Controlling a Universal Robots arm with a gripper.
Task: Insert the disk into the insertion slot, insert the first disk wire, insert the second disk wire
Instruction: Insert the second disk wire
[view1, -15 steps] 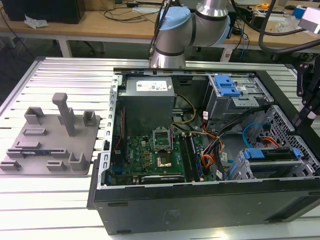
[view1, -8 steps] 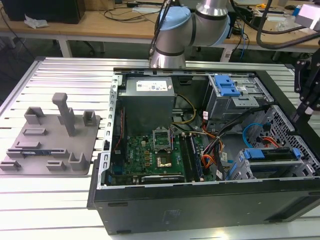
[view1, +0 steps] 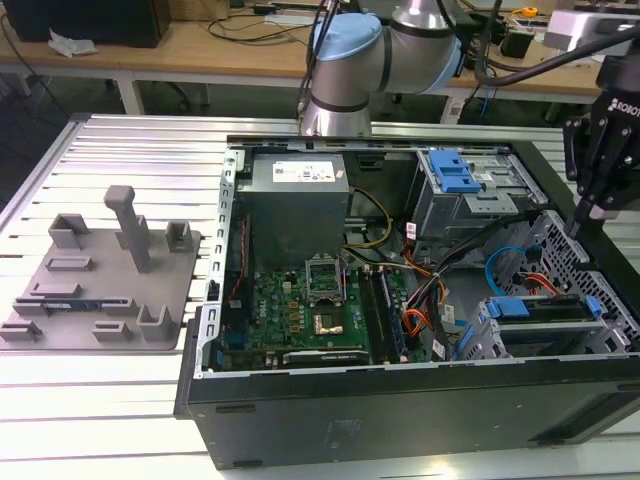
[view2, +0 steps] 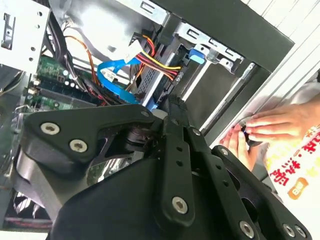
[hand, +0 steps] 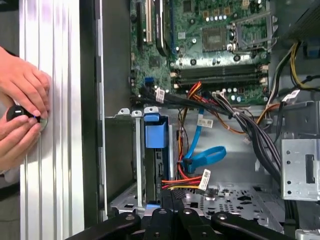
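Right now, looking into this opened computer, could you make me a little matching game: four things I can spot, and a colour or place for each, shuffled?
Things:
1. motherboard
2. flat data cable
3. power supply
4. person's hands

Descriptions:
A. bright blue, looped beside the drive cage
B. grey box with a white label, at the case's far wall in the exterior view
C. outside the case, on the ribbed table, around a small dark object
D. green, on the floor of the case

Pairs: 1-D, 2-A, 3-B, 4-C
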